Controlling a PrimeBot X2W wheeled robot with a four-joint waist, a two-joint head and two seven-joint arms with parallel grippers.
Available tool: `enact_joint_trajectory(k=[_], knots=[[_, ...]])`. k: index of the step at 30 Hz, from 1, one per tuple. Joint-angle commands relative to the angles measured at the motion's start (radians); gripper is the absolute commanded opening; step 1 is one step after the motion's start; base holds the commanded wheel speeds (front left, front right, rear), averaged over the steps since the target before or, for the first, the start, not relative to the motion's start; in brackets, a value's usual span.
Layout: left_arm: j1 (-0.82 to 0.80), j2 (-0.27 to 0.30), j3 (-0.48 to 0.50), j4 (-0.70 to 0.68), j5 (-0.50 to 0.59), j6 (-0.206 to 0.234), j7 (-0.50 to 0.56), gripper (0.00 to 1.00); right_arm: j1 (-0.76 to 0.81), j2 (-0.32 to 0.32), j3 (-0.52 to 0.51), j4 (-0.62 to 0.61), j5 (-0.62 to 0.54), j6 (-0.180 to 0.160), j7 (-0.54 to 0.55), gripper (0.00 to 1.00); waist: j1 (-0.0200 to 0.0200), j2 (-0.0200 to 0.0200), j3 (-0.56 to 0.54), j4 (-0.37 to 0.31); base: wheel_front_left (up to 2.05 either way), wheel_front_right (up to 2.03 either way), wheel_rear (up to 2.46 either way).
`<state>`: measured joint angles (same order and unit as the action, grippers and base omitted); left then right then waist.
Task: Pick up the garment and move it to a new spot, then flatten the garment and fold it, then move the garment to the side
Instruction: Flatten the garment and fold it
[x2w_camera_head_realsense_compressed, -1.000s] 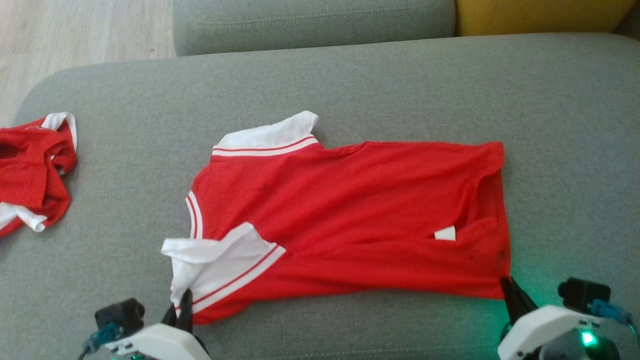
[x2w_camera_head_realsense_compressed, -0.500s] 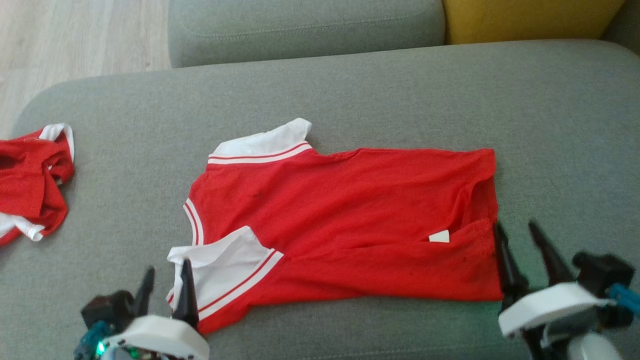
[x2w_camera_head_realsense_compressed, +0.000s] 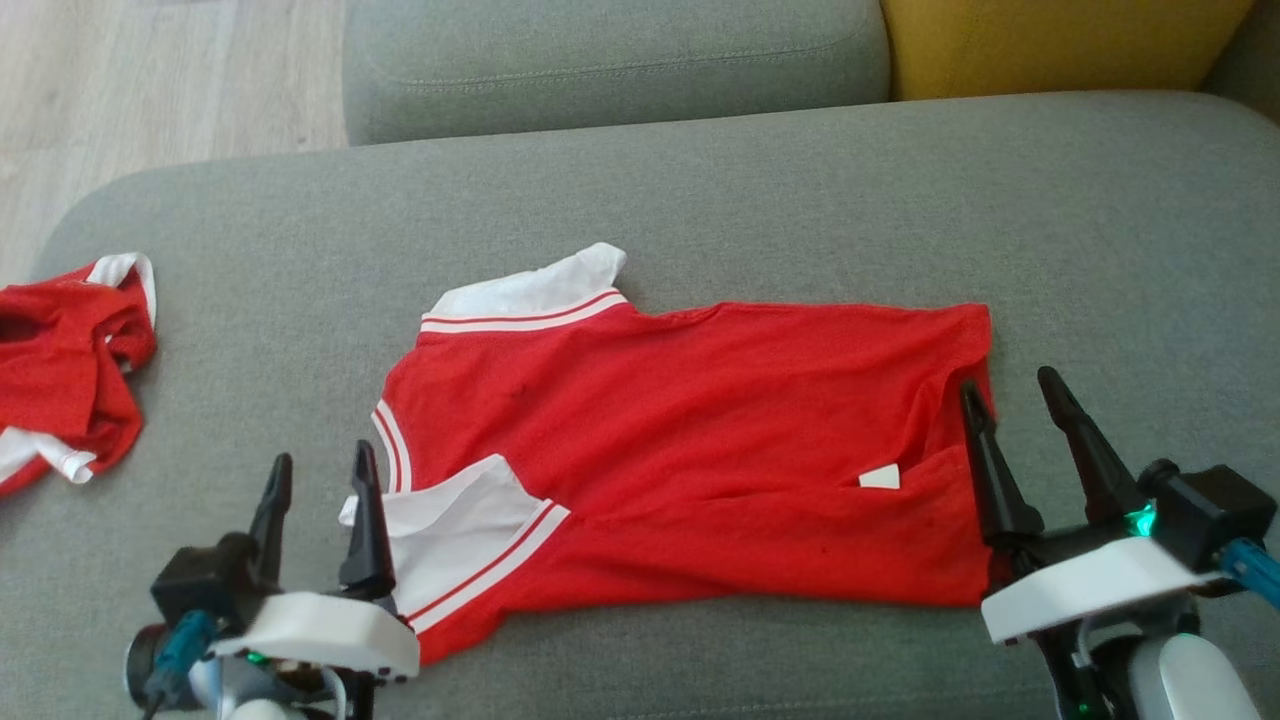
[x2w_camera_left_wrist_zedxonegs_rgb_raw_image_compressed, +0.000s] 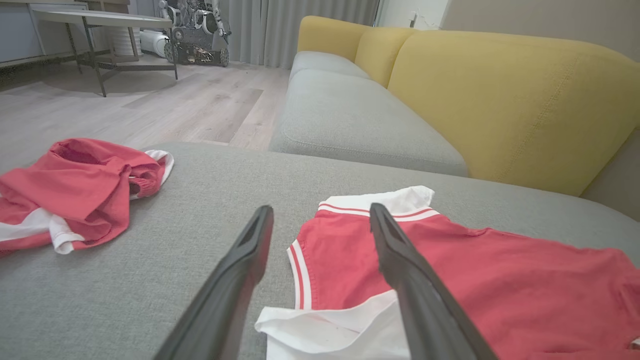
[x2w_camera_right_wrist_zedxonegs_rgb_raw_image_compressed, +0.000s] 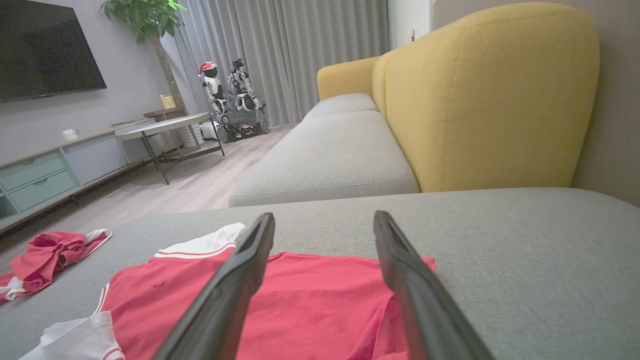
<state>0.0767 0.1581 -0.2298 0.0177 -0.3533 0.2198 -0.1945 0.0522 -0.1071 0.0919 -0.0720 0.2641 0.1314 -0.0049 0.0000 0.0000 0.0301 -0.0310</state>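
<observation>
red garment (x2w_camera_head_realsense_compressed: 690, 450) lies flat on the grey cushion (x2w_camera_head_realsense_compressed: 700, 200), long axis running 9 to 3 o'clock. left gripper (x2w_camera_head_realsense_compressed: 323, 455) at its 8 o'clock end, right gripper (x2w_camera_head_realsense_compressed: 1008, 380) at its 4 o'clock end; both spread wide, holding nothing.

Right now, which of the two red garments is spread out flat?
The middle shirt, white sleeves showing, lies spread out; the other garment is bunched in a heap far to the left.
</observation>
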Motion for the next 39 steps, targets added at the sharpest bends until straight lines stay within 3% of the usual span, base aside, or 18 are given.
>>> enact_joint_trajectory(k=[1, 7, 15, 20, 24, 35, 36, 37, 38, 39], knots=[[-0.054, 0.018, 0.025, -0.035, 0.012, 0.004, 0.0, 1.0, -0.025, -0.007, 0.025, -0.041, 0.001, -0.001, 0.002, 1.0, 0.0, 0.0, 0.004, 0.0, 0.0, 0.0, 0.0], [-0.135, 0.02, -0.011, -0.001, 0.012, -0.037, 0.026, 1.0, -0.038, -0.005, 0.023, -0.045, 0.003, -0.001, 0.012, 1.0, 0.0, 0.0, 0.05, 0.003, 0.0, 0.0, 0.0], [-0.459, 0.0, -0.068, 0.157, 0.027, -0.123, 0.064, 1.0, -0.12, -0.019, 0.035, -0.061, 0.008, -0.001, 0.01, 1.0, 0.0, 0.0, 0.197, -0.011, 0.0, 0.0, 0.0], [-0.64, -0.029, -0.089, 0.315, 0.019, -0.173, 0.074, 1.0, -0.163, -0.024, 0.052, -0.052, 0.017, -0.001, 0.002, 1.0, 0.0, 0.0, 0.267, -0.036, 0.0, 0.0, 0.0], [-0.807, -0.048, -0.117, 0.574, 0.017, -0.224, 0.102, 1.0, -0.198, -0.024, 0.08, -0.022, 0.033, -0.001, -0.011, 1.0, 0.0, 0.0, 0.32, -0.075, 0.0, 0.0, 0.0], [-0.978, -0.061, -0.137, 1.014, 0.009, -0.253, 0.173, 1.0, -0.226, -0.023, 0.076, 0.05, 0.063, -0.001, -0.034, 1.0, 0.0, 0.0, 0.349, -0.11, 0.0, 0.0, 0.0], [-0.986, -0.066, -0.139, 1.037, 0.005, -0.258, 0.184, 0.91, -0.229, -0.023, 0.074, 0.054, 0.065, -0.001, -0.035, 1.0, 0.0, 0.0, 0.349, -0.11, 0.0, 0.0, 0.0], [-0.995, -0.069, -0.143, 1.053, 0.005, -0.259, 0.183, 0.42, -0.232, -0.023, 0.071, 0.058, 0.067, -0.001, -0.036, 1.0, 0.0, 0.0, 0.348, -0.11, 0.0, 0.0, 0.0], [-1.003, -0.071, -0.147, 1.065, 0.008, -0.259, 0.174, 0.0, -0.236, -0.024, 0.068, 0.063, 0.069, -0.001, -0.036, 1.0, 0.0, 0.0, 0.348, -0.11, 0.0, 0.0, 0.0], [-1.009, -0.074, -0.15, 1.077, 0.009, -0.259, 0.165, 0.0, -0.24, -0.026, 0.064, 0.068, 0.071, -0.001, -0.036, 1.0, 0.0, 0.0, 0.346, -0.11, 0.0, 0.0, 0.0]])
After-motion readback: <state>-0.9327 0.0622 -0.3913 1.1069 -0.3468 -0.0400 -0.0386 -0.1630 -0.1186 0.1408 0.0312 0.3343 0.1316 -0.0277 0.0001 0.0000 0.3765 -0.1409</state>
